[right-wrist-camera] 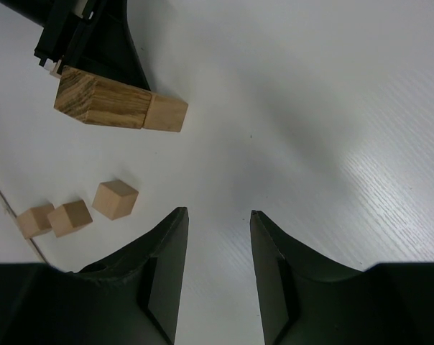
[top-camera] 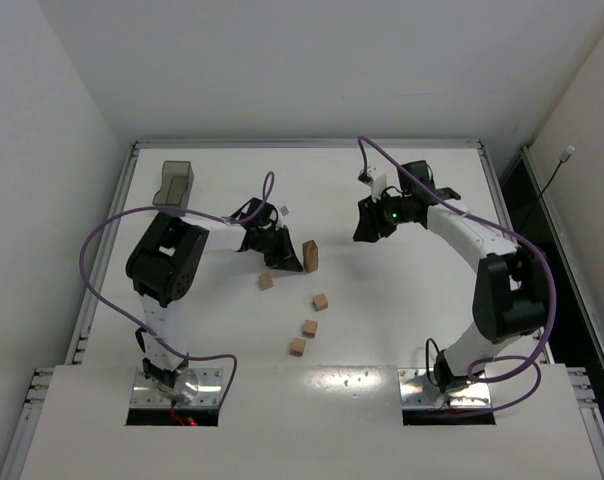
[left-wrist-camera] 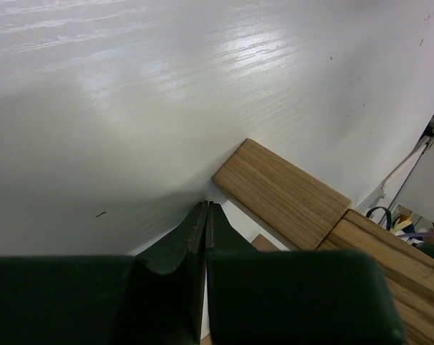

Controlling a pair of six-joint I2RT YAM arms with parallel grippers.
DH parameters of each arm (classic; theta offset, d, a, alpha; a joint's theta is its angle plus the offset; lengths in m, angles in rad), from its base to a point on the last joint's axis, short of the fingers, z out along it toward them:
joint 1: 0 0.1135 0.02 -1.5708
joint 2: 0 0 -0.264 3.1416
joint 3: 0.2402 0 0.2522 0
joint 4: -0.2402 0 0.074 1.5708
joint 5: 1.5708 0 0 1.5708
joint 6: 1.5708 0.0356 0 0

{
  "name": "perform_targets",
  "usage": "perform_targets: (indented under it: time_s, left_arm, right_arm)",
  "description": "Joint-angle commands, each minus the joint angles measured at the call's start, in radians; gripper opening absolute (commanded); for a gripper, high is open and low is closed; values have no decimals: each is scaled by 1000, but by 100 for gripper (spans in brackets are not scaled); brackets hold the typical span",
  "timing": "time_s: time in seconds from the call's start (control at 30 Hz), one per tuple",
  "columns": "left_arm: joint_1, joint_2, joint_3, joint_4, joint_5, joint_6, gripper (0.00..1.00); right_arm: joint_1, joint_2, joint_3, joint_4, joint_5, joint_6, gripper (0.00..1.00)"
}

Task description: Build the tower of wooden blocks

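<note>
The tower is a slim column of tan wood blocks standing mid-table. It also shows in the left wrist view and the right wrist view, with a paler cube at its base. My left gripper is shut and empty, its tips just left of the tower. My right gripper is open and empty above bare table to the tower's right. Several loose wood blocks lie nearer the arms. Three of them show in the right wrist view, one nearest the fingers.
A grey translucent tray stands at the back left of the white table. Purple cables loop off both arms. The table has a raised rim along its far edge.
</note>
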Motion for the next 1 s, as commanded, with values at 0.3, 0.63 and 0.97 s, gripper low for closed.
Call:
perform_targets:
  time_s: [0.3, 0.63, 0.97]
  left_arm:
    - [11, 60, 51, 20, -15, 21, 0]
    - [21, 88, 79, 20, -15, 30, 0]
    - [21, 97, 99, 20, -15, 39, 0]
  right_arm:
    - [-3, 10, 27, 18, -32, 4, 36]
    - [-3, 10, 27, 18, -32, 4, 36]
    - [-3, 19, 27, 18, -32, -5, 36]
